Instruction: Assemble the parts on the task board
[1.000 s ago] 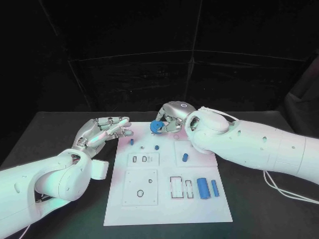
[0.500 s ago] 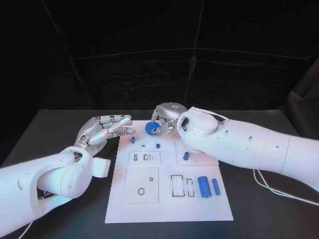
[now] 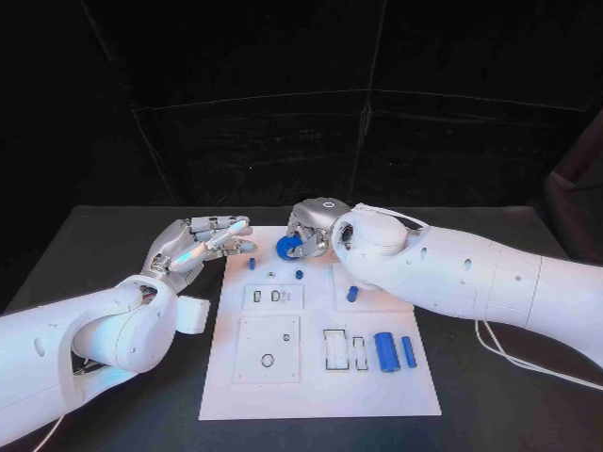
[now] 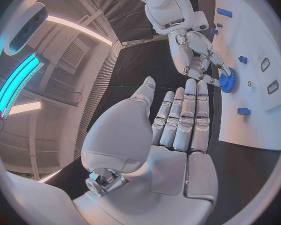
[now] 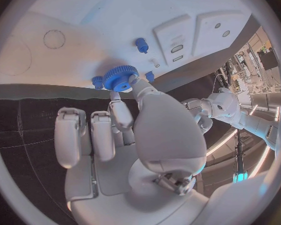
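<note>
The white task board (image 3: pixel 316 381) lies in the middle of the black table. My right hand (image 3: pixel 313 224) hovers over its far edge and pinches a blue gear (image 3: pixel 288 248) between thumb and finger; the right wrist view shows the gear (image 5: pixel 120 78) at the fingertips, just above the board (image 5: pixel 84 20). My left hand (image 3: pixel 200 240) hangs by the board's far left corner with straight fingers and holds nothing. In the left wrist view its fingers (image 4: pixel 181 117) point toward the gear (image 4: pixel 227 80) and the right hand (image 4: pixel 197 55).
Small blue pegs (image 3: pixel 252 265) (image 3: pixel 299 274) stand near the board's far end, and another blue piece (image 3: pixel 350 295) lies right of them. Two blue cylinders (image 3: pixel 383 353) (image 3: pixel 408 351) lie beside rectangular slots (image 3: pixel 334 350). A panel with an oval hole (image 3: pixel 267 361) sits at the board's near left.
My right hand has carried the gear a little to the left and lower, nearer the board's far edge. The left hand has barely moved.
</note>
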You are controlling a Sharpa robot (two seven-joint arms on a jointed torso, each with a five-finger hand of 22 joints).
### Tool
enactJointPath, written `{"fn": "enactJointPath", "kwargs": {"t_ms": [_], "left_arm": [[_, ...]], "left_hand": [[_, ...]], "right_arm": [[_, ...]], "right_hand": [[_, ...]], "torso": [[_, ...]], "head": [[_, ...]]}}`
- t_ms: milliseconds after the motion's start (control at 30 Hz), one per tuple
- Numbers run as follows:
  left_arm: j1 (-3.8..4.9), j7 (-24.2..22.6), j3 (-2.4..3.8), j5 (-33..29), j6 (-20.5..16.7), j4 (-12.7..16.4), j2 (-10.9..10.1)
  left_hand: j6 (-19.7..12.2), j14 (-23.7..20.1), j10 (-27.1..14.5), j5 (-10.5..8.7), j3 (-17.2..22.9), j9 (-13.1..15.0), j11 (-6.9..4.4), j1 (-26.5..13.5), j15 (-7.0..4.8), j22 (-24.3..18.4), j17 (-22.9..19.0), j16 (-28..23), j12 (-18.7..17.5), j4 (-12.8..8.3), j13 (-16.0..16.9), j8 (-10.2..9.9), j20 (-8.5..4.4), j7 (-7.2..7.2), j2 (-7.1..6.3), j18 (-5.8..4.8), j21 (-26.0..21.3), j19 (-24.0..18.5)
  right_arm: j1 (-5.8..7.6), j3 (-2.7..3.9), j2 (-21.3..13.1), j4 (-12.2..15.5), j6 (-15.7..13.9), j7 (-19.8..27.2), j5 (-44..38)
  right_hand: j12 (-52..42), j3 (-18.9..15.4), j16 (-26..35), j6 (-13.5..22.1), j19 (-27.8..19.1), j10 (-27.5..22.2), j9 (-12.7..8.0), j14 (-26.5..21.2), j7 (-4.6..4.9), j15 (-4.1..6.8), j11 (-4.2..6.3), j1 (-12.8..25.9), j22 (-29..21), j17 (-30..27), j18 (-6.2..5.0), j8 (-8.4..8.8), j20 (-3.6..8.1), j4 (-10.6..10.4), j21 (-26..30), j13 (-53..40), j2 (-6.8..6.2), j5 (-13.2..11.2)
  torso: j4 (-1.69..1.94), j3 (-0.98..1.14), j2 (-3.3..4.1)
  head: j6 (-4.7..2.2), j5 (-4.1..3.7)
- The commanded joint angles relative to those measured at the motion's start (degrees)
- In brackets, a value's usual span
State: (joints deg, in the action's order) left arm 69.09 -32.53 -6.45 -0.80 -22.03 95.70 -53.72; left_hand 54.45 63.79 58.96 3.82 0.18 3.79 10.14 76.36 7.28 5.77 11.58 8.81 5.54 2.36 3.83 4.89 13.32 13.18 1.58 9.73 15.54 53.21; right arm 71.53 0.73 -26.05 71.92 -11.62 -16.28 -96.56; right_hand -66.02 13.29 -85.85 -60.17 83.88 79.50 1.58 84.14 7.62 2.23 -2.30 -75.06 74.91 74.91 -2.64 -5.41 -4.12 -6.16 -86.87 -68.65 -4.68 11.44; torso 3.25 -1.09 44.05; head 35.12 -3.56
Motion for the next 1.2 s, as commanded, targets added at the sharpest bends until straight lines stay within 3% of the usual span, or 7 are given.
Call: {"fn": "enactJointPath", "kwargs": {"t_ms": [33,267,433,533,900,1067,1200], "left_arm": [[0.10,-0.2,0.05,0.3,0.8,0.1,0.0],[0.10,-0.1,0.05,0.3,0.8,0.1,0.0],[0.10,0.0,0.05,0.3,0.8,0.0,0.0],[0.10,0.0,0.05,0.3,0.7,0.0,0.0],[0.10,0.1,0.05,0.3,0.7,0.1,-0.1],[0.12,0.1,0.05,0.3,0.6,0.1,-0.2],[0.13,0.1,0.05,0.3,0.6,0.1,-0.1]], "left_hand": [[0.0,-0.3,-0.4,-0.29,0.1,0.0,-0.03,0.2,-0.01,-0.1,0.1,-0.2,-0.3,-0.3,-0.1,-0.3,0.31,-0.01,0.52,0.77,-0.4,0.0],[0.0,-0.3,-0.4,-0.29,0.1,0.0,-0.03,0.2,-0.01,-0.1,0.1,-0.2,-0.3,-0.3,-0.1,-0.3,0.31,-0.01,0.52,0.77,-0.4,0.0],[-0.1,-0.3,-0.4,-0.29,0.1,-0.1,-0.02,0.2,0.00,-0.1,0.1,-0.3,-0.3,-0.4,-0.1,-0.3,0.31,0.01,0.54,0.77,-0.4,0.0],[-0.1,-0.3,-0.4,-0.29,0.1,-0.1,-0.02,0.2,0.00,-0.1,0.1,-0.3,-0.3,-0.4,-0.1,-0.3,0.31,0.01,0.54,0.77,-0.4,0.0],[-0.1,-0.3,-0.5,-0.29,0.1,-0.1,0.02,0.3,0.02,-0.1,0.1,-0.3,-0.4,-0.5,-0.1,-0.4,0.32,0.05,0.59,0.76,-0.4,0.0],[-0.1,-0.3,-0.5,-0.28,0.1,-0.1,0.02,0.3,0.02,-0.1,0.1,-0.4,-0.4,-0.5,-0.1,-0.4,0.32,0.06,0.61,0.76,-0.4,0.0],[-0.2,-0.3,-0.6,-0.28,0.1,-0.1,0.05,0.3,0.03,-0.1,0.1,-0.4,-0.5,-0.6,-0.1,-0.4,0.33,0.09,0.66,0.76,-0.4,0.0]], "right_arm": [[0.10,0.00,0.1,-0.2,1.2,-0.9,-0.9],[0.09,-0.04,0.3,-0.6,1.1,-1.4,-1.2],[0.07,-0.09,0.5,-0.7,1.4,-1.5,-1.3],[0.06,-0.12,0.5,-0.7,1.8,-1.5,-1.3],[0.04,-0.17,-0.4,-0.1,2.5,-0.4,0.2],[0.04,-0.19,-0.5,-0.3,3.6,0.0,1.5],[0.04,-0.20,-0.3,-0.5,3.6,-0.1,1.9]], "right_hand": [[0.9,0.0,0.1,1.3,0.8,-0.9,2.3,3.7,-0.04,-0.64,-0.17,0.5,7.9,4.4,0.97,1.02,-0.61,-0.3,-0.3,0.7,-0.66,-0.2],[3.1,-0.8,0.1,6.2,0.7,-2.3,2.1,3.8,1.07,-1.62,-1.26,2.2,7.8,4.7,0.92,1.94,-1.56,-1.3,-0.2,2.1,-1.96,-2.1],[3.7,-2.7,0.0,7.7,0.6,-2.7,2.2,3.8,1.47,-2.06,-1.71,4.1,7.7,5.0,0.88,1.78,-2.06,-4.0,-0.1,2.6,-3.22,-3.0],[3.6,-3.7,0.0,7.8,0.6,-2.8,2.3,3.8,1.55,-2.16,-1.81,4.5,7.7,5.1,0.88,1.69,-2.21,-5.3,-0.1,2.5,-3.18,-2.2],[2.2,-4.4,-0.1,6.8,0.7,-2.1,2.5,3.8,1.34,-2.10,-1.65,4.2,7.9,5.3,0.93,1.25,-2.22,-6.3,-0.2,1.3,-2.42,-1.4],[1.4,-5.2,-0.2,6.9,0.7,-1.8,2.4,3.9,1.40,-2.10,-1.71,4.8,8.0,5.6,0.93,1.47,-2.20,-7.2,-0.2,0.5,-2.15,-1.3],[1.0,-7.6,-0.3,8.2,0.7,-1.9,2.2,3.9,1.81,-2.40,-2.09,6.3,8.0,5.9,0.94,1.82,-2.40,-9.0,-0.2,0.1,-1.74,1.6]], "torso": [[-0.01,-0.01,0.01],[-0.01,-0.01,0.00],[-0.04,0.02,0.02],[0.01,0.01,0.03],[-0.02,0.05,-0.02],[-0.09,-0.04,0.03],[0.01,0.03,0.02]], "head": [[0.06,0.07],[0.03,-0.05],[0.07,-0.01],[0.07,-0.09],[0.09,0.00],[0.02,-0.16],[0.04,-0.21]]}}
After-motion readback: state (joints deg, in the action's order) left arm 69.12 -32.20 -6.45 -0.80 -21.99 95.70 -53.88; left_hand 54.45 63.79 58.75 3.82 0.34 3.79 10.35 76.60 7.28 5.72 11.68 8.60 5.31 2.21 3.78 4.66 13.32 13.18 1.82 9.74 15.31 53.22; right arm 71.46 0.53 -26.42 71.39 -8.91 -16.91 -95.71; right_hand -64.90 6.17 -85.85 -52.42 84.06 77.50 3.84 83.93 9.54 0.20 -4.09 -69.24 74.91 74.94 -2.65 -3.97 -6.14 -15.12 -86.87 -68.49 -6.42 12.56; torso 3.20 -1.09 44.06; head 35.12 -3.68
